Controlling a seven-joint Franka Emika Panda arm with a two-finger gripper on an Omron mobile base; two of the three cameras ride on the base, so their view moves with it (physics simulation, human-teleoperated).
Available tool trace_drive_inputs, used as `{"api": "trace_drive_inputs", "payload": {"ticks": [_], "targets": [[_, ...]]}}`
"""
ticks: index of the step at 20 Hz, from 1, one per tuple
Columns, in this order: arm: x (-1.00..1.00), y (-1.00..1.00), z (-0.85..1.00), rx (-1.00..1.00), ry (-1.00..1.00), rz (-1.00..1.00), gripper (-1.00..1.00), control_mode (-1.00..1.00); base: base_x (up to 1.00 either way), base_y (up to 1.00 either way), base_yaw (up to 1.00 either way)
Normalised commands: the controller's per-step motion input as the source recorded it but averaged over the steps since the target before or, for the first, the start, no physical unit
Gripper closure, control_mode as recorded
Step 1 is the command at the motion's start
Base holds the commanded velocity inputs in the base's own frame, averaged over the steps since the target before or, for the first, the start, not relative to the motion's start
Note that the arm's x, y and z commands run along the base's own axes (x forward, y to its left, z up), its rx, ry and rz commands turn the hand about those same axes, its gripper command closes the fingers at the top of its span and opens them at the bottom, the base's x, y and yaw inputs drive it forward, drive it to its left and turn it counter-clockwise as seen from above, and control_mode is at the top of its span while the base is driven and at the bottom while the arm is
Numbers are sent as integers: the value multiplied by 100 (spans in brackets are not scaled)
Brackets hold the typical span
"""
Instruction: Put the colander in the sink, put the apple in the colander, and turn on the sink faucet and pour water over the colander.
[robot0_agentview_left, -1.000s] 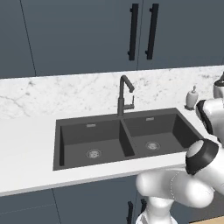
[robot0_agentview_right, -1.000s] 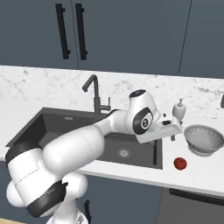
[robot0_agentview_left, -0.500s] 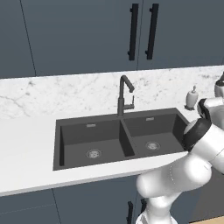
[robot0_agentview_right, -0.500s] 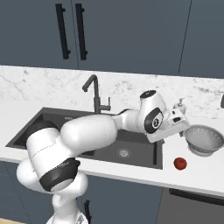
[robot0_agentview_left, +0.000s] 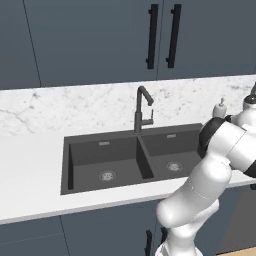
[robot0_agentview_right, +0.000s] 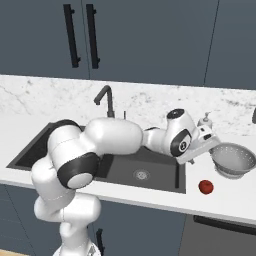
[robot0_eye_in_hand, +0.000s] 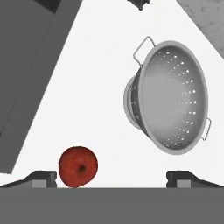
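The silver colander (robot0_agentview_right: 234, 160) stands on the white counter right of the dark sink (robot0_agentview_right: 160, 172), with the red apple (robot0_agentview_right: 205, 187) in front of it near the counter's edge. My gripper (robot0_agentview_right: 212, 145) hovers just left of the colander, open and empty. In the hand view the colander (robot0_eye_in_hand: 173, 96) lies ahead and right of centre, the apple (robot0_eye_in_hand: 78, 166) sits close to the left fingertip (robot0_eye_in_hand: 43, 178), and the gripper (robot0_eye_in_hand: 113, 179) has nothing between its tips. The dark faucet (robot0_agentview_right: 106, 97) rises behind the sink; it also shows as the faucet (robot0_agentview_left: 142, 107) behind the sink (robot0_agentview_left: 105, 150).
A white pump bottle (robot0_agentview_right: 205, 120) stands at the back of the counter just behind my hand, also seen as the bottle (robot0_agentview_left: 219, 108). Dark cabinets hang above the marble backsplash. My arm stretches across the right basin. The counter's front edge runs just beyond the apple.
The arm has swung further right across the sink, bringing the hand close beside the colander. The jaws stay wide. Colander and apple have not moved.
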Motion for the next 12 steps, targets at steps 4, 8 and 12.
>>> {"api": "trace_drive_inputs", "payload": {"ticks": [4,8,12], "targets": [[41,-16,-22,0,0,6,-100,-100,0,0,0],[26,-22,-11,0,0,2,-100,-100,0,0,0],[16,-18,-7,-3,1,0,-100,-100,0,0,0]]}}
